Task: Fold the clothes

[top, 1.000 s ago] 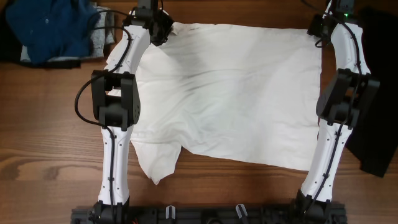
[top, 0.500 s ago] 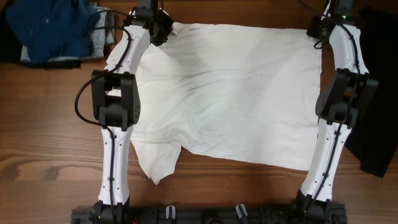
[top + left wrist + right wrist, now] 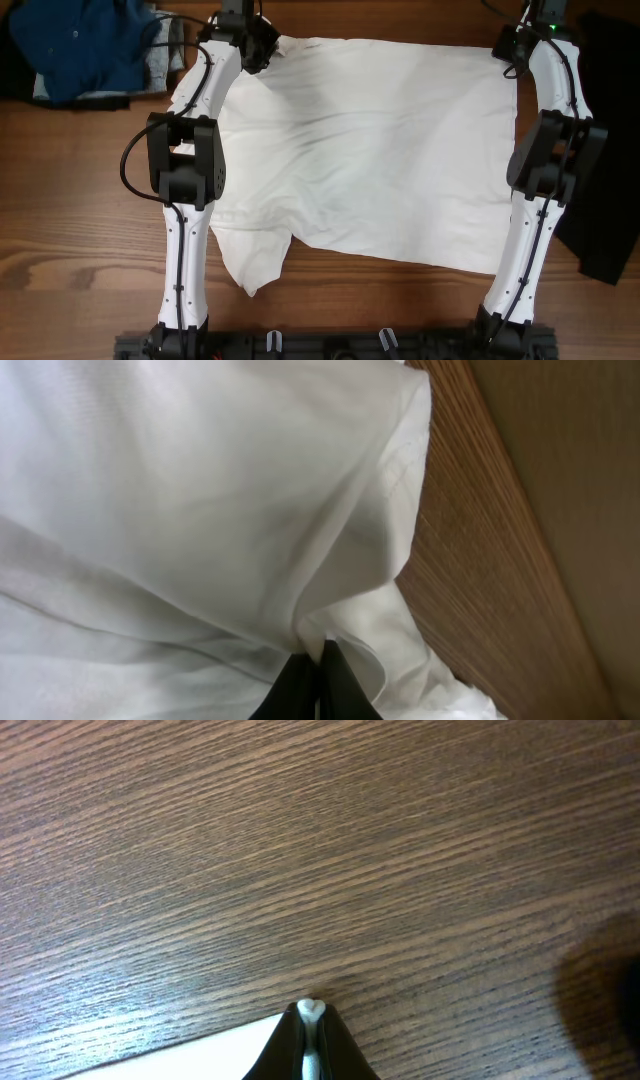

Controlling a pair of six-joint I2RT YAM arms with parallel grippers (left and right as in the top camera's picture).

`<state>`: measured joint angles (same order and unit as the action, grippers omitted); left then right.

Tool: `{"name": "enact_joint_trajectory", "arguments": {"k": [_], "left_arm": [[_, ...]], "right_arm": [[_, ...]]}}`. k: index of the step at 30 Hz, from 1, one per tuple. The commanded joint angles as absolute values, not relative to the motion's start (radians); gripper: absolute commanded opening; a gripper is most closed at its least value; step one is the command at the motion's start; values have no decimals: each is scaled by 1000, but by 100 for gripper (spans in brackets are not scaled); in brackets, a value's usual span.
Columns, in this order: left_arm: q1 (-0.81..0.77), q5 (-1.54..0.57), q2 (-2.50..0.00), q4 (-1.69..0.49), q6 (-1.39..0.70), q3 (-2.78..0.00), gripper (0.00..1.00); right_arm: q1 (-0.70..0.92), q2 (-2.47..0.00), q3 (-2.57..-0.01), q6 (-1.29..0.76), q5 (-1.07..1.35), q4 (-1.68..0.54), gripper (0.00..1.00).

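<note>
— What's on the table (image 3: 90,230)?
— A white T-shirt (image 3: 380,150), spread flat mid-frame. The left tool (image 3: 318,655) grips its upper-left corner; the right tool (image 3: 311,1012) has just clamped the upper-right one.
— Both top corners held, then: the fold can likely begin.

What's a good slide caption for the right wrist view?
Right gripper shut on a corner of the white T-shirt, bare wooden table beyond.

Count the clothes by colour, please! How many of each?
White T-shirt: 1
Blue garment: 1
Grey garment: 1
Black garment: 1, at the right edge
Total: 4, though dark cloth under the blue one might be a fifth.
</note>
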<state>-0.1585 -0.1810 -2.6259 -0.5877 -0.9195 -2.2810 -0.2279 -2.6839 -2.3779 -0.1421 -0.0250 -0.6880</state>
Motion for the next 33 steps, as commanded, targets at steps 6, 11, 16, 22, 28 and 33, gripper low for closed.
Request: {"name": "enact_joint_trajectory", "arguments": {"k": [6,11,16,22,28,33], "left_arm": [[-153,-143,-2537,-662,-814,-2278,4],[-152,-95,-2501,-726,-810,-2278,4],[-151,-84,-2449,-781,-784,-2278,4],[-149,-39,-2407,-912,-780,-2278,4],[-135,-35,-2404,-962,-780,-2278,7],[-150,-132,-2441,-859,-763,-2277,76]], "right_arm": [[-234,-2713,-2379,-187,-61,-703,4],[-234,-2678,-2379,-219,-117,-717,4],[-235,-2643,-2379,-220,-117,-758,4],[-235,-2614,-2379,-287,-117,-804,4],[-235,-2598,-2379,-295,-117,-808,4],[-233,-2598,-2379,-295,-112,-805,4]]}}
